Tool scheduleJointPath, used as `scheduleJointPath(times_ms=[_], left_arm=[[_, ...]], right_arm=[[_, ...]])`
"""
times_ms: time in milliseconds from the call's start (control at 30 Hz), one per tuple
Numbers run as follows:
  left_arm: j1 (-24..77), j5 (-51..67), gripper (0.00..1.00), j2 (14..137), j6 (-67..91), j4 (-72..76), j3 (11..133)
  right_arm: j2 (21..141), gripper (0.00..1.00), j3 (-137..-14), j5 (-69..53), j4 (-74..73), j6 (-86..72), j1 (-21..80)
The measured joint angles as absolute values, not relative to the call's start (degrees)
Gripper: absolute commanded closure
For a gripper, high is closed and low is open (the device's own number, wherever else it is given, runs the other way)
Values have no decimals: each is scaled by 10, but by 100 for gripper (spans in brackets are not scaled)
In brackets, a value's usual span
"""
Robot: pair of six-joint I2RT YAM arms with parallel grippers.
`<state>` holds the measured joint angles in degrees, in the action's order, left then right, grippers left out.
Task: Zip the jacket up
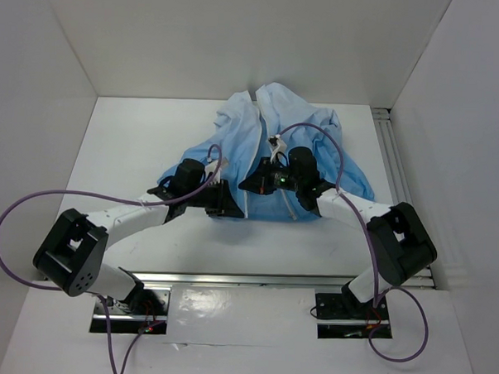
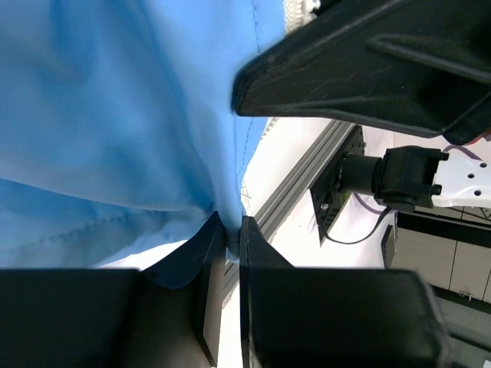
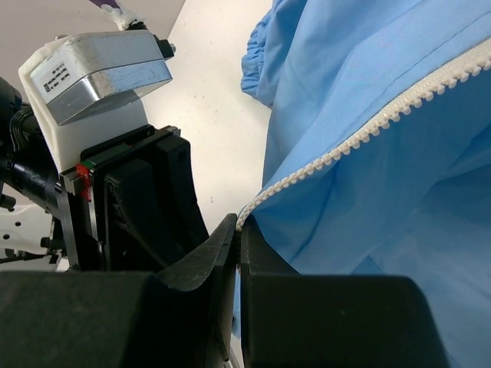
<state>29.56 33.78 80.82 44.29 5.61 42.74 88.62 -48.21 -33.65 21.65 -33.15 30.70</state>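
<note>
Jacket point(image 1: 267, 155) sits mid-counter point(image 1: 127, 148), our left hand point(image 2: 232, 224) pinching its hem and right hand point(image 3: 238, 230) pinching the zipper strip point(image 3: 368, 126) above its lower end; we judge we're at alignment, and next needs both strip ends mated before pulling.

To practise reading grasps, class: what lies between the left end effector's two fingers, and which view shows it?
A fold of the light-blue jacket, pinched tight between the left end effector's fingers; the left wrist view shows it.
</note>
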Motion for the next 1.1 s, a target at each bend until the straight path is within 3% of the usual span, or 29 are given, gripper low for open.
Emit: scheduleJointPath(times_ms=[67, 100, 133, 167, 200, 233, 467, 567, 633, 733, 933, 1100], left_arm=[[296, 338, 91, 808, 443, 58, 426], [296, 337, 97, 808, 444, 61, 423], [296, 337, 100, 808, 444, 62, 422], [296, 336, 100, 808, 446, 63, 420], [296, 335, 100, 808, 448, 62, 419], [296, 334, 100, 808, 450, 60, 418], [282, 323, 100, 808, 452, 61, 406], [274, 318, 100, 813, 452, 57, 400], [271, 313, 100, 824, 452, 55, 403], [271, 311, 100, 844, 452, 49, 416], [271, 308, 100, 862, 452, 41, 448], [268, 308, 100, 873, 452, 41, 463]], right_arm=[[886, 93, -482, -336, 215, -331, 307], [886, 88, -482, -336, 214, -331, 307], [886, 74, -482, -333, 209, -331, 307], [886, 74, -482, -332, 208, -331, 307], [886, 64, -483, -327, 202, -329, 307], [886, 48, -484, -319, 194, -326, 307], [817, 45, -495, -227, 53, -272, 302], [747, 79, -495, -155, -13, -250, 290], [716, 85, -495, -90, -55, -249, 281], [719, 83, -494, -15, -122, -250, 268], [839, 61, -495, 58, -225, -236, 260], [895, 53, -498, 98, -259, -227, 260]])
